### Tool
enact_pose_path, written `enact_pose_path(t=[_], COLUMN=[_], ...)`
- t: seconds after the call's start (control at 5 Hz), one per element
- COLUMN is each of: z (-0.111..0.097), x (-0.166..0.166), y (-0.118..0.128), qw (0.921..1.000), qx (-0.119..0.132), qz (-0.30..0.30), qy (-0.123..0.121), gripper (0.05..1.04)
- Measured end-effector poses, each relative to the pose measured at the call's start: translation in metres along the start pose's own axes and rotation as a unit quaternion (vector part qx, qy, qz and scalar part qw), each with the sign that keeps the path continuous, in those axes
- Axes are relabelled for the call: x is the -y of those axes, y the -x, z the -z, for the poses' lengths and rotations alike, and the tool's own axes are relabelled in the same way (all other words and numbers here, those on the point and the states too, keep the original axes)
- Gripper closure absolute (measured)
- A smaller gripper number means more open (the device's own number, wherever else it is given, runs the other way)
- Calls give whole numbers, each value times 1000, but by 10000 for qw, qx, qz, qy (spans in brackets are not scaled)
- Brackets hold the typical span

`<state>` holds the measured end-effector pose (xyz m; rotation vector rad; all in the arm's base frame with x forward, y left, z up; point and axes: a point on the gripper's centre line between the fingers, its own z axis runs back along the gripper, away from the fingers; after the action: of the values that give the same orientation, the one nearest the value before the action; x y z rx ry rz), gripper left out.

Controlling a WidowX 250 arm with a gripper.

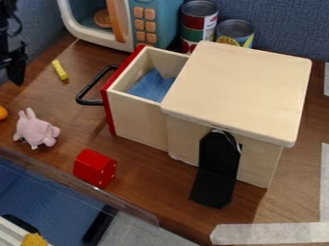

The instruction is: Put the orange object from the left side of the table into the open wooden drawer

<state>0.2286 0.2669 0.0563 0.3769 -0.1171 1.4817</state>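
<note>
At the left edge, near the top, the black gripper (15,67) hangs over the table, holding nothing that I can make out. The yellow stick (59,70) lies nearest to it, a short way right. A wooden box (241,89) has its red-fronted drawer (138,117) pulled out to the left, with a black handle (92,85) and blue cloth (153,85) inside. Below the gripper, a pink plush toy (35,129) lies on the table. A red block (95,167) sits in front of the drawer.
A toy microwave (153,24) and two cans (198,21) stand behind the drawer and box. A black stand (218,168) leans at the box's front. An orange object (3,113) shows at the left edge. A clear barrier (77,185) runs along the table's front edge.
</note>
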Motion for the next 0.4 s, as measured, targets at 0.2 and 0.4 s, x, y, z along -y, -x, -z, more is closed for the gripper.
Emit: enact_pose_path(t=[0.2, 0.4], z=[10, 14], x=[-4, -5], y=[9, 2], qw=[9999, 9990], qx=[112, 375], qz=[-62, -243], qy=[-66, 19], gripper=[84, 84])
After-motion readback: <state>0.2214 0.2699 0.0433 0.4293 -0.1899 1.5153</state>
